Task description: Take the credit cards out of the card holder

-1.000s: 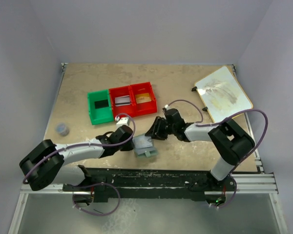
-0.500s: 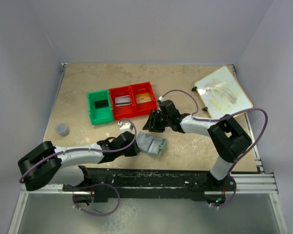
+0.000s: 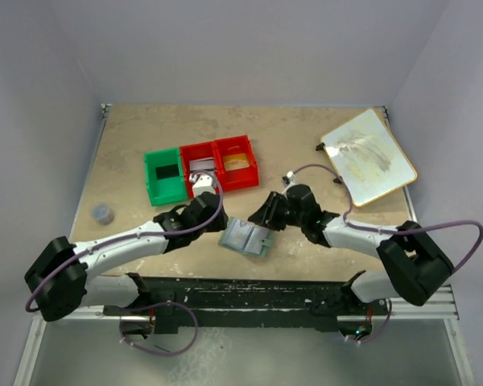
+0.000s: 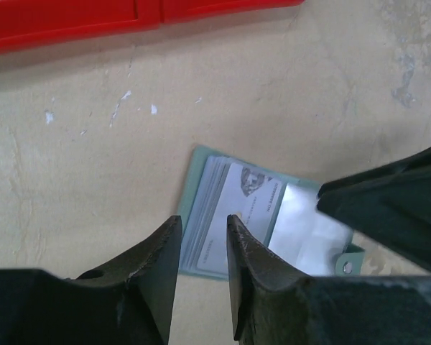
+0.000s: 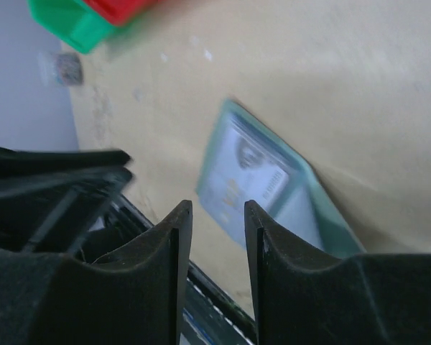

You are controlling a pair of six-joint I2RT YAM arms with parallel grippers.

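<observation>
The card holder (image 3: 247,238) lies open and flat on the table near the front edge, pale inside facing up. Several credit cards (image 4: 230,215) sit stacked in its left pocket; the other pocket (image 4: 305,219) looks glossy and bare. My left gripper (image 3: 216,220) hovers just left of it, open by a narrow gap with nothing between the fingers (image 4: 202,219). From the right, my right gripper (image 3: 267,215) hangs over its far edge, also open and holding nothing (image 5: 215,207). The holder (image 5: 273,187) shows blurred beyond its fingers.
A green bin (image 3: 163,177) holds a dark card. Two joined red bins (image 3: 219,166) behind the holder each hold a card. A cream board (image 3: 368,155) lies at the back right. A small grey roll (image 3: 103,213) sits at the left.
My left gripper pulled back from the holder's near-left corner toward the bins and opened a little. The right arm swung down and right, its jaws narrowing slightly. The holder barely shifted.
</observation>
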